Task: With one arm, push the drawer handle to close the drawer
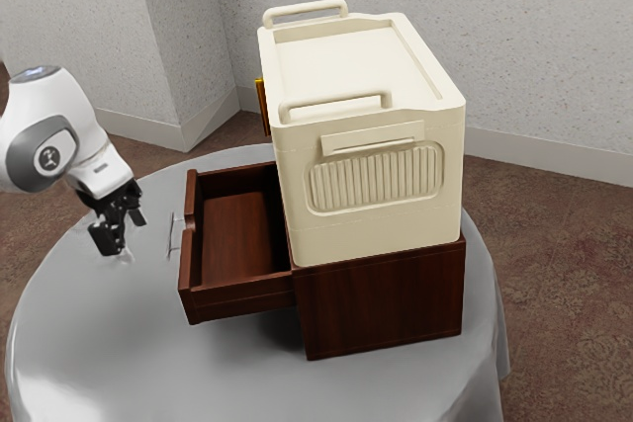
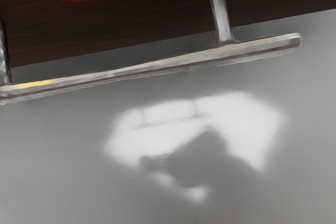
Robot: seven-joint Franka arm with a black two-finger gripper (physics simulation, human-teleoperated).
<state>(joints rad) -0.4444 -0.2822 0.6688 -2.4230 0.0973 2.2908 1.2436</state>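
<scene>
On the round, grey-draped table (image 1: 109,343), a cream box (image 1: 381,214) tops the reddish-brown wooden cabinet (image 1: 386,303), its drawer (image 1: 242,298) pulled out, with the gripper (image 1: 126,235), fingers spread apart, near the drawer front's metal bar handle (image 1: 171,236).

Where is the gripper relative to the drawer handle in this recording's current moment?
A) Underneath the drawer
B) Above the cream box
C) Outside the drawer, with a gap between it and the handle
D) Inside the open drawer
C: in the exterior view the gripper hangs out in front of the handle, with gray tabletop seen between them.
</scene>
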